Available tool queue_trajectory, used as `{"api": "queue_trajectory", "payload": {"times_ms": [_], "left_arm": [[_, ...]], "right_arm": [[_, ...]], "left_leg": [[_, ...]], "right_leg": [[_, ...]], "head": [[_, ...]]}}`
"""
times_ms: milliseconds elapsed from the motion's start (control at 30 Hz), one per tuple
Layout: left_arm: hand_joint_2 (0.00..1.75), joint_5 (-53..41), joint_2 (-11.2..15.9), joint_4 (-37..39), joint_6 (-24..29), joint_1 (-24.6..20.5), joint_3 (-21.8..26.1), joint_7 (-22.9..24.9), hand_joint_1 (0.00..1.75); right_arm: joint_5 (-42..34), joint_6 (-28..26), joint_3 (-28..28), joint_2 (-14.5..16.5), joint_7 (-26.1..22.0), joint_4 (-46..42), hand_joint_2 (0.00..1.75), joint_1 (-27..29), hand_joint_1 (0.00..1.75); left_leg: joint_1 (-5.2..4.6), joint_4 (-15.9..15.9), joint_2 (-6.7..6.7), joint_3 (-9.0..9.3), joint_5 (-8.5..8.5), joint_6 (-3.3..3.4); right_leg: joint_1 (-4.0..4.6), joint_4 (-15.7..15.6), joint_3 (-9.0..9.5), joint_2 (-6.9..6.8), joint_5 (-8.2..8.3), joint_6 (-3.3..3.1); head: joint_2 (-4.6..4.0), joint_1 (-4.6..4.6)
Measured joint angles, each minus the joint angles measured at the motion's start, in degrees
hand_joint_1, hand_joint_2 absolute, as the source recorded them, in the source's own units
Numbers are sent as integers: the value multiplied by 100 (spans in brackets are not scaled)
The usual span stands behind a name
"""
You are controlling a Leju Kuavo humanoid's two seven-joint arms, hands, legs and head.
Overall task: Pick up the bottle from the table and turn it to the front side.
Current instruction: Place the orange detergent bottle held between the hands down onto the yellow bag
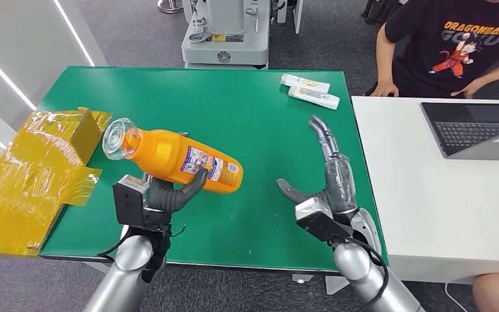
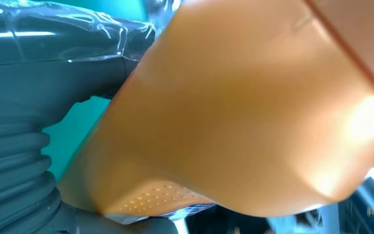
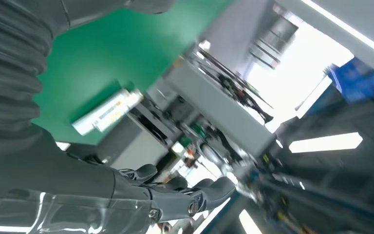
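In the head view, the left hand (image 1: 169, 194) grips the orange plastic bottle with a clear cap and a printed label (image 1: 172, 155) from below, its fingers wrapped around the lower body near the label; the bottle lies nearly horizontal above the green table top (image 1: 234, 110), cap end toward the yellow film-wrapped cardboard box (image 1: 36, 172) at the table's left edge. The fingers behind the bottle are hidden. The right hand (image 1: 325, 185) stands over the table's right part, well apart from the bottle, fingers extended and spread, holding nothing. Two white rectangular tubes (image 1: 310, 91) lie side by side near the far right corner; their print is too small to read. A person in a black printed T-shirt (image 1: 458, 49) sits behind a white table (image 1: 429, 201) carrying a dark open laptop (image 1: 477, 127), cut off by the picture edge. In the left wrist view, the orange bottle body (image 2: 243, 107) presses against the grey thumb (image 2: 53, 44); the other fingers are concealed. In the right wrist view, the dark fingers (image 3: 195, 195) lie extended with nothing between them, and two white tubes rest on the green surface; the background is blurred.
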Motion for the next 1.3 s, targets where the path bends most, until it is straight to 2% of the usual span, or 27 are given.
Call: {"api": "queue_trajectory", "payload": {"times_ms": [200,333,367,467,567,833,1067,1200,1300], "left_arm": [[175,-1154,570,-602,285,-26,528,328,175],[175,-1883,963,-791,292,-170,809,570,141],[175,-2179,1075,-809,306,-235,840,663,142],[175,-3094,1480,-810,322,-510,892,916,163],[175,-3606,1855,-696,218,-855,948,1056,175],[175,-5025,2759,140,-411,-1597,828,1297,175],[175,-5796,3638,894,-763,-1706,558,1306,175],[175,-6000,3958,1249,-701,-1631,451,1352,175],[175,-6177,4097,1462,-487,-1463,398,1488,175]], "right_arm": [[-80,-533,-9,-20,-269,-1194,175,1002,0],[-213,-603,10,-19,-376,-1612,175,1405,0],[-250,-573,11,-15,-395,-1687,175,1488,0],[-249,-427,11,25,-415,-1890,175,1747,0],[-140,-292,5,87,-411,-2021,175,1936,0],[-154,45,-7,230,-438,-2179,175,2091,0],[-209,318,-7,327,-439,-2190,175,2076,0],[-210,443,-7,387,-407,-2198,175,2074,0],[-203,572,-7,437,-373,-2216,175,2075,0]], "left_leg": [[11,-4,0,1,-7,-12],[14,-5,2,2,-9,-17],[15,-5,1,2,-8,-17],[16,-5,5,2,-8,-19],[16,-4,8,4,-7,-19],[16,-5,24,9,-5,-23],[18,-6,43,10,-10,-29],[19,-8,42,8,-10,-29],[18,-8,42,8,-11,-29]], "right_leg": [[10,1,0,0,-8,-7],[12,1,0,1,-9,-8],[12,1,0,0,-9,-8],[13,2,0,2,-8,-9],[14,2,0,5,-7,-10],[14,5,-2,26,-6,-12],[14,6,-9,46,-8,-16],[15,6,-9,45,-10,-17],[14,4,-9,45,-11,-17]], "head": [[0,0],[0,0],[0,1],[0,2],[0,1],[0,2],[0,1],[0,3],[0,3]]}}
